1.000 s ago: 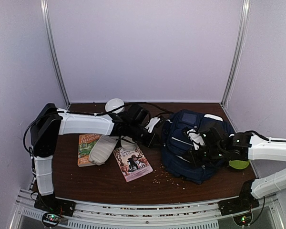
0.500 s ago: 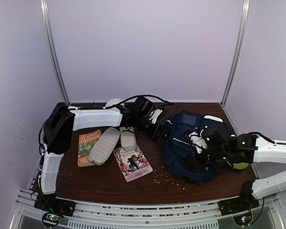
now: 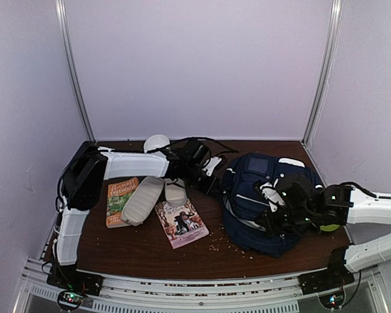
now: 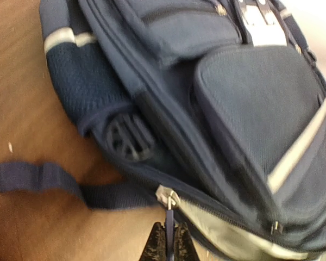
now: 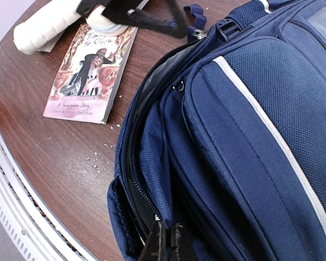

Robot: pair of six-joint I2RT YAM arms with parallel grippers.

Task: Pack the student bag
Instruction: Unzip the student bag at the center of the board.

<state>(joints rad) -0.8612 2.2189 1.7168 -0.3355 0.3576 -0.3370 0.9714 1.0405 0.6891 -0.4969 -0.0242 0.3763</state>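
We see one student bag lying front pocket up on the right of the tabletop, long axis running far to near. The right arm hides its right side. The left end effector pinches its zip pull; the right end effector clamps the opening's edge. Two books lie left of it

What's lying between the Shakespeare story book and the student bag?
Just bare table with scattered pale crumbs between the book and the student bag, clearest in the right wrist view.
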